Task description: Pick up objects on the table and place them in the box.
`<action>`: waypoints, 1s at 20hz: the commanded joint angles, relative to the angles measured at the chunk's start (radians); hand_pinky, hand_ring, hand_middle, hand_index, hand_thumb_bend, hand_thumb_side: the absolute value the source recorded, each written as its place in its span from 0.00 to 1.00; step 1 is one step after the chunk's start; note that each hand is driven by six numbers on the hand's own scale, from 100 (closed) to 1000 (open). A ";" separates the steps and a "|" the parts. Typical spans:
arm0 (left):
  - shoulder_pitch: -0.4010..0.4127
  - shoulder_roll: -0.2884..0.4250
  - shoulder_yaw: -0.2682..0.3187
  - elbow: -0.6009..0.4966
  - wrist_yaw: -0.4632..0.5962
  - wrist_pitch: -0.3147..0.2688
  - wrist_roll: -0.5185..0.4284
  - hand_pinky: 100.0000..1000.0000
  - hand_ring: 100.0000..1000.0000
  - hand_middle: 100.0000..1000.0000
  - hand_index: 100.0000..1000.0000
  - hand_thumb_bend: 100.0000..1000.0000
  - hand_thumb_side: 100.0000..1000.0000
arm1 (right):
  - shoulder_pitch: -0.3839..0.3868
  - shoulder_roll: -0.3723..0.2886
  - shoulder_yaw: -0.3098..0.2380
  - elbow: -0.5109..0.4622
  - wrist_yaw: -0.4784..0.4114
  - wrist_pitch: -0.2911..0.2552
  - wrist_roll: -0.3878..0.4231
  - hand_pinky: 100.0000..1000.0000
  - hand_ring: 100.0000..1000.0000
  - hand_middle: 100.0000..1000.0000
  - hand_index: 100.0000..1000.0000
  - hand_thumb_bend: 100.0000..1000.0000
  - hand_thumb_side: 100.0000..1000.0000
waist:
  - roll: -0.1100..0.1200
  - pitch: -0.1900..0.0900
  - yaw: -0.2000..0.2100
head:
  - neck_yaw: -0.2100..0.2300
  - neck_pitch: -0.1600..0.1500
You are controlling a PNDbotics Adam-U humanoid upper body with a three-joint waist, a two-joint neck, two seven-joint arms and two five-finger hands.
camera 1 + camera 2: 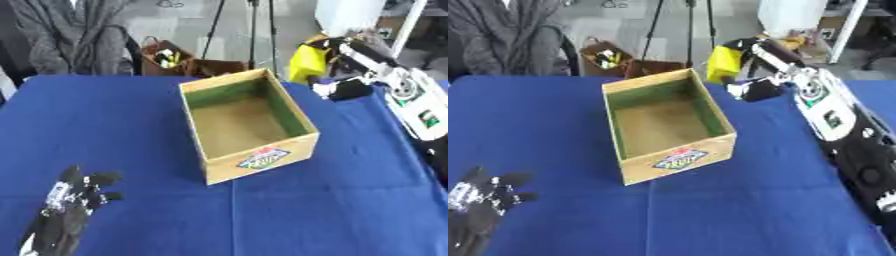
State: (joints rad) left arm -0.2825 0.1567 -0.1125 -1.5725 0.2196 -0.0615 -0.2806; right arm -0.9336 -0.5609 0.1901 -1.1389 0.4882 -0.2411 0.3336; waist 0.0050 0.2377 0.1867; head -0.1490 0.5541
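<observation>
While my right hand [756, 52] curls round the yellow object [723, 64] just beyond the box [677, 161], I judge the carry is underway; next, lower it inside. My left hand [77, 192] rests open.

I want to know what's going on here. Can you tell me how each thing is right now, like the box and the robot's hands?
Wooden box: upright on the blue tablecloth, open-topped, nothing visible inside.
Yellow object: held up beyond the box's far corner.
Right hand: raised at the yellow object; fingers unclear.
Left hand: idle, lower left, fingers level, open.

Black left robot hand [72, 200], white-cased right arm [826, 107].
</observation>
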 commanded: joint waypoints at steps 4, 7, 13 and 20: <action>-0.007 0.002 -0.006 -0.014 0.004 0.000 -0.007 0.71 0.91 0.66 0.61 0.20 1.00 | -0.043 0.072 0.051 0.022 0.103 -0.049 0.072 0.52 0.66 0.16 0.19 0.00 0.12 | 0.004 -0.023 0.002 | -0.011 0.007; -0.008 0.000 -0.007 -0.014 0.005 0.000 -0.008 0.71 0.91 0.66 0.61 0.21 1.00 | -0.039 0.108 0.066 0.059 0.160 -0.070 0.101 0.55 0.69 0.19 0.22 0.00 0.06 | 0.005 -0.023 0.002 | -0.014 0.005; -0.010 -0.002 -0.006 -0.015 0.005 0.000 -0.009 0.71 0.91 0.66 0.61 0.21 1.00 | -0.027 0.142 0.077 0.120 0.242 -0.117 0.142 0.67 0.79 0.43 0.48 0.00 0.33 | 0.003 -0.020 -0.003 | -0.012 0.002; -0.010 -0.002 -0.005 -0.014 0.005 0.002 -0.008 0.71 0.91 0.66 0.61 0.21 1.00 | -0.026 0.138 0.070 0.103 0.278 -0.143 0.134 0.86 0.96 0.93 0.92 0.38 0.63 | -0.004 -0.022 -0.010 | -0.006 0.002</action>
State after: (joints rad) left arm -0.2820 0.1488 -0.1183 -1.5701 0.2209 -0.0592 -0.2865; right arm -0.9412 -0.4075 0.2706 -1.0142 0.7552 -0.3820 0.4773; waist 0.0010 0.2354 0.1755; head -0.1589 0.5602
